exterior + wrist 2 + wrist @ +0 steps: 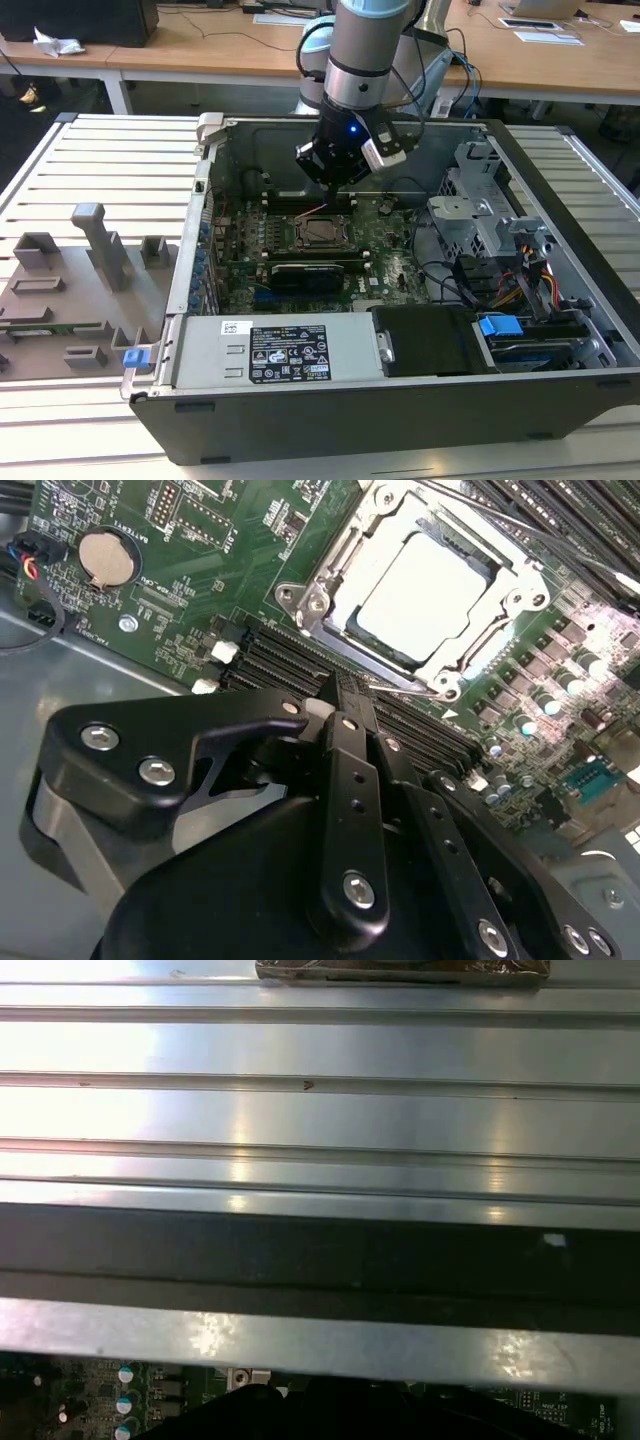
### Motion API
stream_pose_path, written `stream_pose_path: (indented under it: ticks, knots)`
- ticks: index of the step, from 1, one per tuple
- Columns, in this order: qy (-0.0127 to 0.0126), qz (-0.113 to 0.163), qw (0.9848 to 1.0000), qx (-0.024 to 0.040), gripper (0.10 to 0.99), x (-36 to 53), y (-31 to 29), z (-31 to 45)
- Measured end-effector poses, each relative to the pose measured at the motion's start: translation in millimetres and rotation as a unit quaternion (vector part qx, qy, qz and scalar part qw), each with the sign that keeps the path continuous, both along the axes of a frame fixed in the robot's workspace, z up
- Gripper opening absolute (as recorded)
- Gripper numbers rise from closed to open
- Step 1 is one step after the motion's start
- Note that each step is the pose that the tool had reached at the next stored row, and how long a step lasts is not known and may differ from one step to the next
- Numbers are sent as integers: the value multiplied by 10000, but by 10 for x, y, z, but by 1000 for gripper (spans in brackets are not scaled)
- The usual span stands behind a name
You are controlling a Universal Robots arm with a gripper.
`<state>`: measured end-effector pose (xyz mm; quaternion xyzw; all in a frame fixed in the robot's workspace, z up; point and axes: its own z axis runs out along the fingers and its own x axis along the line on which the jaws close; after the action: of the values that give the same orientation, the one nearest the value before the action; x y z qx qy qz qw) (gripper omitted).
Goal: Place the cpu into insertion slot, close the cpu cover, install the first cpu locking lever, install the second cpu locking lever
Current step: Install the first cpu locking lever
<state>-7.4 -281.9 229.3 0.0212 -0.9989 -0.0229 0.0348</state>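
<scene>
gripper point(345, 695) pressed together, empty, tips just beside cpu cover point(330, 575), cover lowered over cpu point(425, 590)

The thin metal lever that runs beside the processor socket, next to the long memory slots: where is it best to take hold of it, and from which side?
Probably on the lever's straight bare stretch, coming from above and pinching across its width. It is a thin long rod, with the cover on one side and the memory slots on the other, so a sideways approach looks blocked.
</scene>
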Motion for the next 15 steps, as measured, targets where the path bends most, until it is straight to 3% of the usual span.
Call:
stream_pose_path:
  ticks: [9, 15]
  knots:
    - [39, 0, 10000, -1, 106, 55, 0, -209]
    - [44, 0, 10000, -3, 106, 62, -11, -248]
